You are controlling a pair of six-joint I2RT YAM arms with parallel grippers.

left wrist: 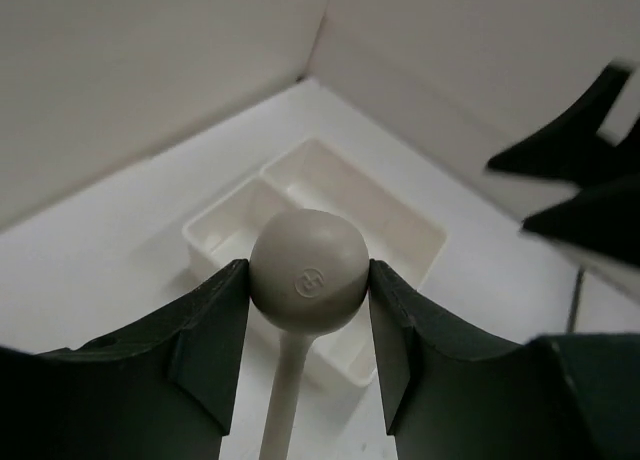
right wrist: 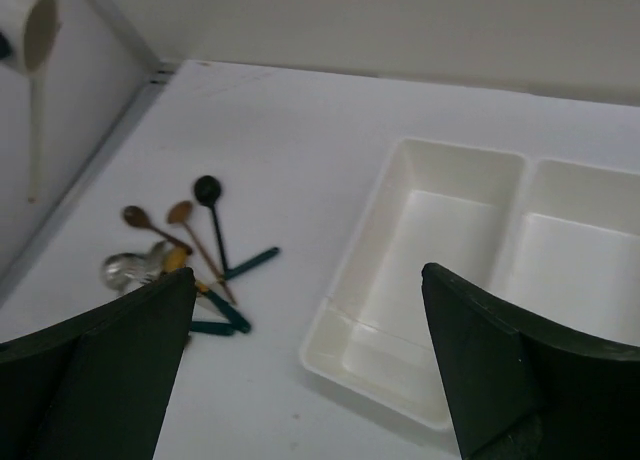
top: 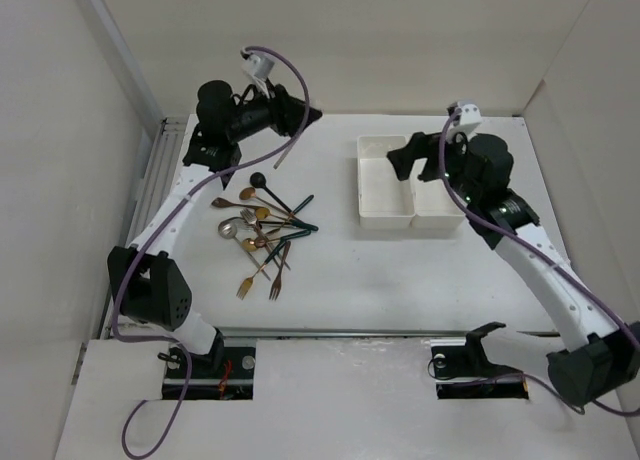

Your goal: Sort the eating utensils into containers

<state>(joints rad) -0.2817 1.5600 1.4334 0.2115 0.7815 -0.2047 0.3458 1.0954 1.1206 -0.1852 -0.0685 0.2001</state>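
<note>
Right now your left tool [left wrist: 308, 285] is clamped on the cream spoon [left wrist: 308, 265] by its round matte bowl, slim handle hanging down, lifted off the counter [top: 400, 270]. Your right tool [top: 413, 160] gapes wide above the white bins [top: 385, 218]. Gold, silver and green-handled utensils [top: 262, 228] lie heaped well left of them.

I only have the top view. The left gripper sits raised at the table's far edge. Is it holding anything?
Observer: Yes. In the left wrist view the left gripper is shut on the round bowl of a cream spoon.
Operator: And the right gripper?
Observer: In its wrist view the right gripper is open, with nothing between its fingers.
Operator: Its arm hides part of the bins from me. Anything inside?
Observer: No utensil shows in either compartment of the bins in the wrist views.
</note>
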